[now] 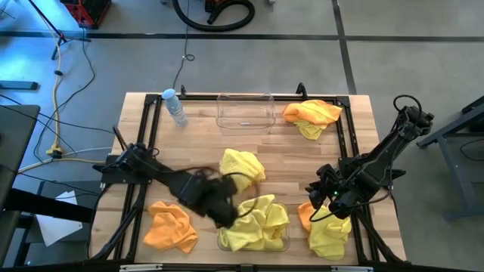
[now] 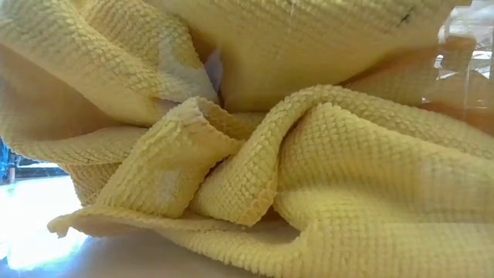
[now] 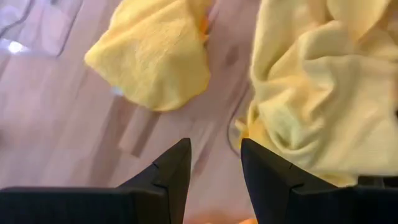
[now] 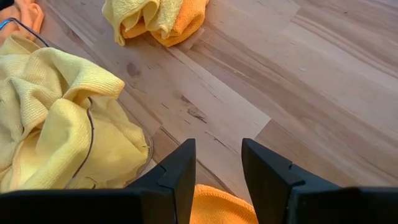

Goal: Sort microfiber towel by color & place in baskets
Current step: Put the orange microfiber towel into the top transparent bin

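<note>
Lying crosswise, far basket (image 1: 245, 112); L pincer (image 1: 224, 219) open.

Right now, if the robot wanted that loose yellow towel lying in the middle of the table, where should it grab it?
Probably at the raised, bunched ridge on top of the yellow towel, coming straight down from above. It lies crumpled on the table, so its folds stand up and give something to pinch; the flat edges hug the wood. The left claw, open and nearby, looks best placed.
</note>
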{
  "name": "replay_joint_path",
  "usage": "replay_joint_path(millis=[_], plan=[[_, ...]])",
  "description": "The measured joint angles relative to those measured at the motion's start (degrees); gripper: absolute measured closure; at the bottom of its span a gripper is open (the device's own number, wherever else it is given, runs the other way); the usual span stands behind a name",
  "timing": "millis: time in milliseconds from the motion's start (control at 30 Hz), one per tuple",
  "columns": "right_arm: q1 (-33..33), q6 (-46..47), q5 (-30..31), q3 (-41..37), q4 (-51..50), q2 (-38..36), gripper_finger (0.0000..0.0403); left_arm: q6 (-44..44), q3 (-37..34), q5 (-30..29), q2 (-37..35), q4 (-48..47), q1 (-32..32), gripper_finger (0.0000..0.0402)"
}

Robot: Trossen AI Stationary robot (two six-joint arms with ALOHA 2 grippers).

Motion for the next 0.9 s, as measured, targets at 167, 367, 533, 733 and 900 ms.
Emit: replay_joint_path(millis=[167,367,533,733,900], plan=[[0.0,0.01,0.0,0.0,-0.07,0.04,0.0279,-7.65,-10.51,2.37,-5.56,5.12,-5.4,0.0273],[0.0,-0.26,0.02,0.0,-0.28,0.24,0.0279,-28.24,-26.2,9.6,-10.33,2.47,-11.4,0.0273],[0.0,-0.24,0.02,0.0,-0.39,0.28,0.0279,-41.91,-36.69,15.52,-13.9,8.23,-15.17,0.0273],[0.0,-0.24,0.04,0.0,-0.39,0.28,0.0279,-53.51,-43.63,17.68,-14.63,13.28,-18.5,0.0273],[0.0,-0.24,0.04,0.0,-0.39,0.28,0.0279,-57.19,-51.63,18.79,-14.6,25.09,-19.79,0.0273]])
